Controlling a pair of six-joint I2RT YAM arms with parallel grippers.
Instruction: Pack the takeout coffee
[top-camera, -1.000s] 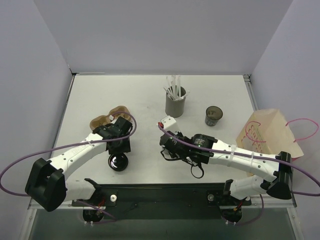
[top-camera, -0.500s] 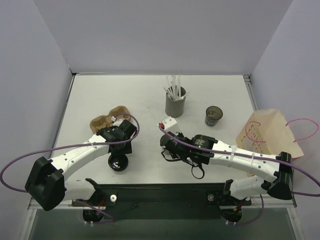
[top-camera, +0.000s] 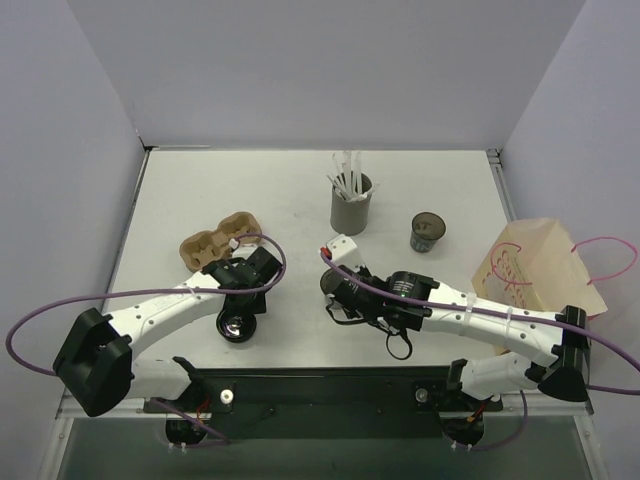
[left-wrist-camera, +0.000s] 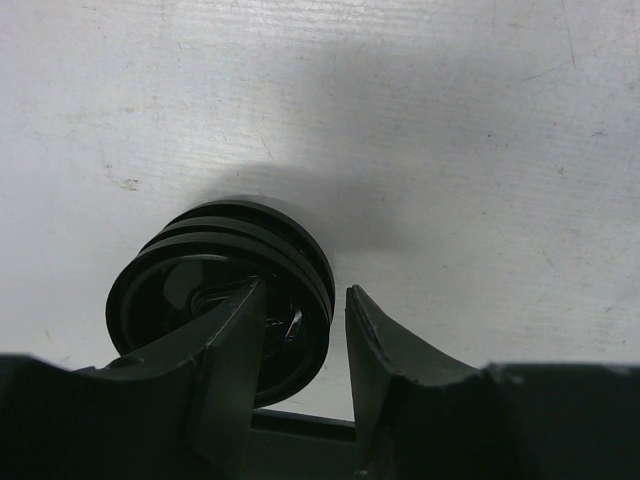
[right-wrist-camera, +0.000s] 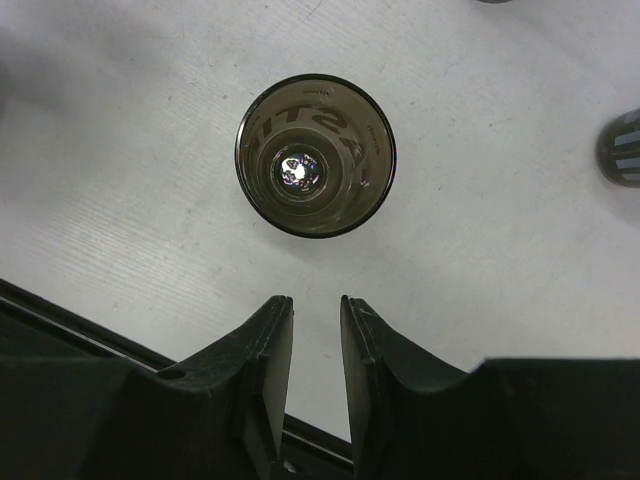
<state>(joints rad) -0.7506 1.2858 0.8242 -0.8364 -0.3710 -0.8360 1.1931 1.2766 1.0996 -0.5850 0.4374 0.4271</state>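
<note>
The grey holder (top-camera: 351, 208) is full of white straws (top-camera: 347, 178). One takeout cup (top-camera: 427, 231) stands between it and a paper bag (top-camera: 540, 265). A second takeout cup (right-wrist-camera: 315, 155), empty, sits on the white table (top-camera: 200, 190) just ahead of the right gripper (right-wrist-camera: 315, 300), whose jaws are narrowly parted and hold nothing. The left gripper (left-wrist-camera: 306, 290), half open, straddles the black lid's (left-wrist-camera: 200, 290) rim.

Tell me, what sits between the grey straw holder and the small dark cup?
Nothing; the overhead view shows only bare table between the straw holder and the cup.
</note>
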